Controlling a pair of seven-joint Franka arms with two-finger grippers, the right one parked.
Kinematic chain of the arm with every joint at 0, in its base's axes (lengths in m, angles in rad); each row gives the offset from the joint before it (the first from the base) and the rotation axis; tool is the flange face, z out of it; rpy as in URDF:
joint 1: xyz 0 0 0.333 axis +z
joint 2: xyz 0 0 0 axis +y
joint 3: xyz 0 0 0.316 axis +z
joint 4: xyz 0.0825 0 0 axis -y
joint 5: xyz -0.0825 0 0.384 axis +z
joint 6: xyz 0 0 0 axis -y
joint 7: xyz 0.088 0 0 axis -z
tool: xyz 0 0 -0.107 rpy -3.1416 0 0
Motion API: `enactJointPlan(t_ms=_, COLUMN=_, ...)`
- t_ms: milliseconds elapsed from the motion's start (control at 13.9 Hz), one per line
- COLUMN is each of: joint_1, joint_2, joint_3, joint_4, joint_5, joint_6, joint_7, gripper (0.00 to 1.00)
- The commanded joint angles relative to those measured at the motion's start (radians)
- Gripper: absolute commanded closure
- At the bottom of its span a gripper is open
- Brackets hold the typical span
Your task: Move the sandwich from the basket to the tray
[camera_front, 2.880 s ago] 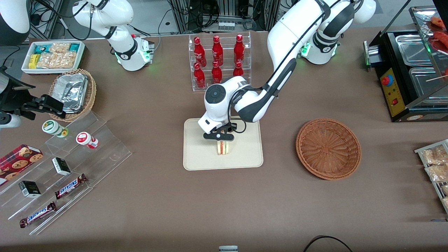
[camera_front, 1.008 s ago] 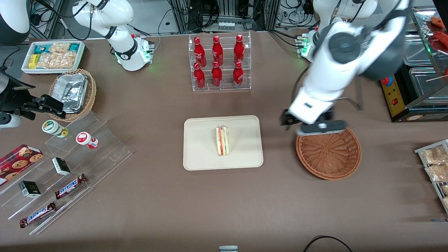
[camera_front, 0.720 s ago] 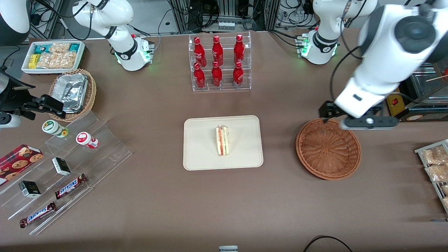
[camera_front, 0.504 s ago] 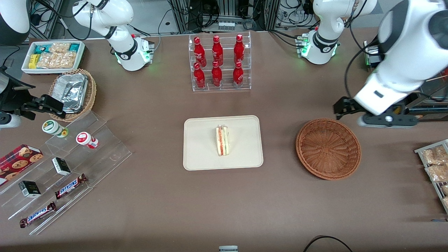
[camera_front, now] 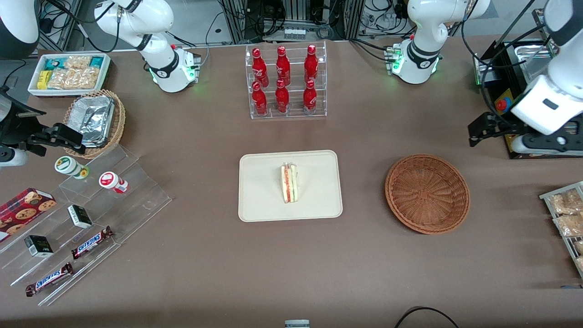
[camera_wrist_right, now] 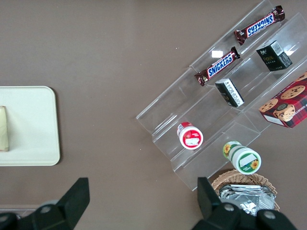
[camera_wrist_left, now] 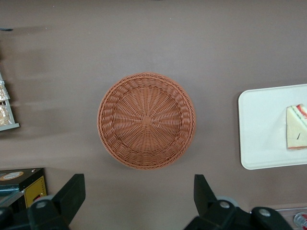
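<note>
The sandwich (camera_front: 289, 183) stands on its edge in the middle of the cream tray (camera_front: 264, 200), with nothing touching it; it also shows on the tray (camera_wrist_left: 261, 129) as a pale wedge (camera_wrist_left: 296, 127). The reddish-brown basket (camera_front: 427, 193) is empty and lies beside the tray, toward the working arm's end of the table. My gripper (camera_front: 542, 145) hangs high above the table, past the basket and farther from the front camera than it, close to the black food warmer. Its fingers (camera_wrist_left: 72, 196) stand wide open with nothing between them, and the basket (camera_wrist_left: 146, 120) lies below.
A clear rack of red bottles (camera_front: 285, 82) stands farther back than the tray. The black food warmer (camera_front: 524, 91) and a rack of snack packets (camera_front: 567, 214) sit at the working arm's end. Acrylic steps with candy bars (camera_front: 91, 205) and a tan basket of foil trays (camera_front: 95, 120) sit toward the parked arm's end.
My gripper let go of the sandwich on the tray, rose, and swung over the basket out to the working arm's end. The sandwich stayed put.
</note>
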Motion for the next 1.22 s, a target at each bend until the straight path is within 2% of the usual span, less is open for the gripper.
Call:
enactJointPlan(t_ms=0, joint_1=-0.04, joint_2=0.003, joint_3=0.08, joint_4=0.035, joint_5=-0.035, joint_6=-0.029, joint_7=0.037, gripper=0.0)
enactJointPlan(t_ms=144, joint_1=0.002, joint_2=-0.008, joint_3=0.06, joint_4=0.03, joint_5=-0.032, joint_6=-0.035, joint_7=0.038, gripper=0.0)
enactJointPlan(t_ms=288, joint_1=0.068, joint_2=-0.018, joint_3=-0.024, joint_4=0.021, joint_5=-0.024, joint_6=-0.038, joint_7=0.061, gripper=0.0)
enactJointPlan(t_ms=360, joint_1=0.068, joint_2=-0.026, joint_3=-0.031, joint_4=0.012, joint_5=-0.023, joint_6=-0.043, joint_7=0.063, gripper=0.0)
enactJointPlan(t_ms=576, joint_1=0.057, joint_2=-0.075, joint_3=-0.025, joint_4=-0.026, joint_5=-0.019, joint_6=-0.054, joint_7=0.06, gripper=0.0)
enactJointPlan(t_ms=1152, joint_1=0.057, joint_2=-0.066, joint_3=0.004, joint_4=-0.019, joint_5=0.003, joint_6=-0.066, joint_7=0.063, gripper=0.0)
